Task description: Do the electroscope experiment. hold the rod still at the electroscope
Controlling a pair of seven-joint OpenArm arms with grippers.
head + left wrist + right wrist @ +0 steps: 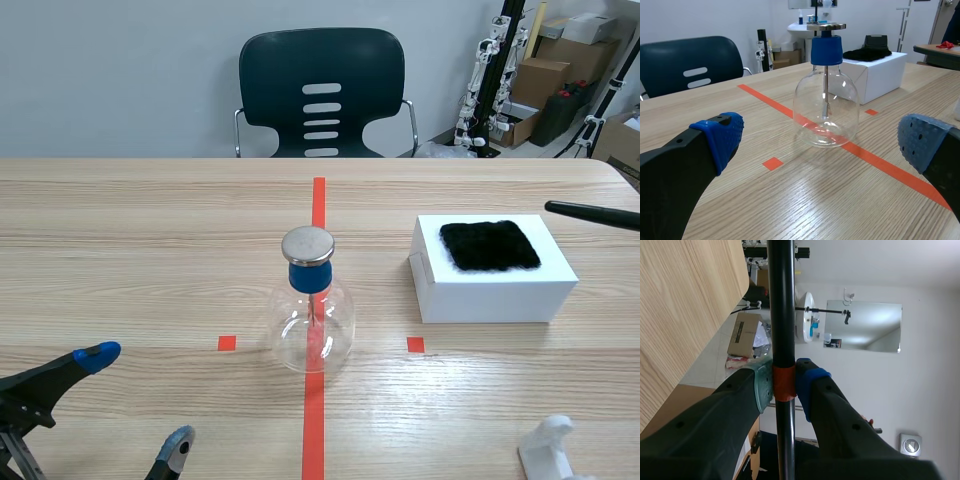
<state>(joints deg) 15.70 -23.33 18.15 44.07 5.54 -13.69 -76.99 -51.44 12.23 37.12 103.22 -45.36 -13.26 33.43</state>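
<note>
Wooden table (150, 230) carries the electroscope (311, 310) at frame centre. Right gripper (784, 382) pinches the rod (590, 213), whose tip enters at the right edge, apparently well apart from the cap (307, 244). Left gripper (138, 397) sits spread, lower left. Approach step: bring tip to cap, then steady.

The clear glass flask electroscope with blue stopper and metal disc (311, 318) is standing alone at mid-table, with the wooden surface (150, 230) lying open on its left and far side. On its right, a white rectangular box topped with black fur (492, 270) is blocking the low route, with a gap showing between them.
</note>
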